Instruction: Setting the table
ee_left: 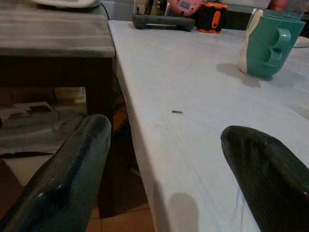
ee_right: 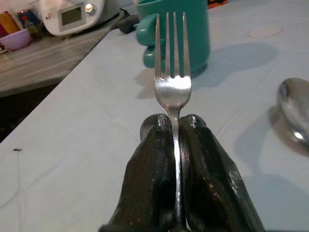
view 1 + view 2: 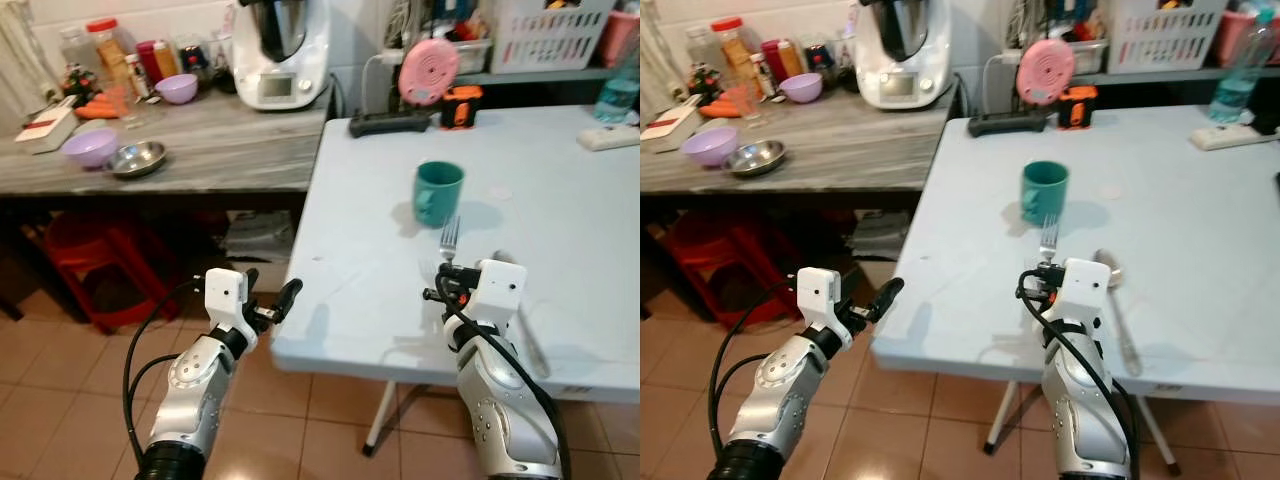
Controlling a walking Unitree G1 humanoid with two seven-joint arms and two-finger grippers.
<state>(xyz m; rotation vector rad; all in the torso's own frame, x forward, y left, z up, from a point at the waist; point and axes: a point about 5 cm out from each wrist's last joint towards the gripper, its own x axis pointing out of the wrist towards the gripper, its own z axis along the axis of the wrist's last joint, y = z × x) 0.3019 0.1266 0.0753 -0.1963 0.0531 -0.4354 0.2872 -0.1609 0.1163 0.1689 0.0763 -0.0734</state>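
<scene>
**Fork held above the table**

Here, gripping a fork (image 2: 172,87) by its handle between the two black fingers (image 2: 149,179) of the right gripper (image 2: 173,123), pinched tight on the metal. Pointing the tines forward, toward a green mug (image 3: 438,193) standing on the pale blue table (image 3: 380,290). Hovering over the near part of the table, with a spoon (image 3: 1108,268) lying flat just beside on the right, bowl end away from the robot.

Reaching with the left gripper (image 3: 283,300) at the near left corner of the table, fingers (image 1: 72,174) spread wide and holding nothing, the table edge running between them in the left wrist view.

Sitting farther back: a black power strip (image 3: 388,123), a pink round gadget (image 3: 428,70) and an orange-and-black device (image 3: 461,106). Standing to the left, a grey wooden counter (image 3: 230,150) carrying a white kitchen machine (image 3: 280,52), two purple bowls (image 3: 90,147), a steel bowl (image 3: 137,157) and jars (image 3: 105,45).
</scene>
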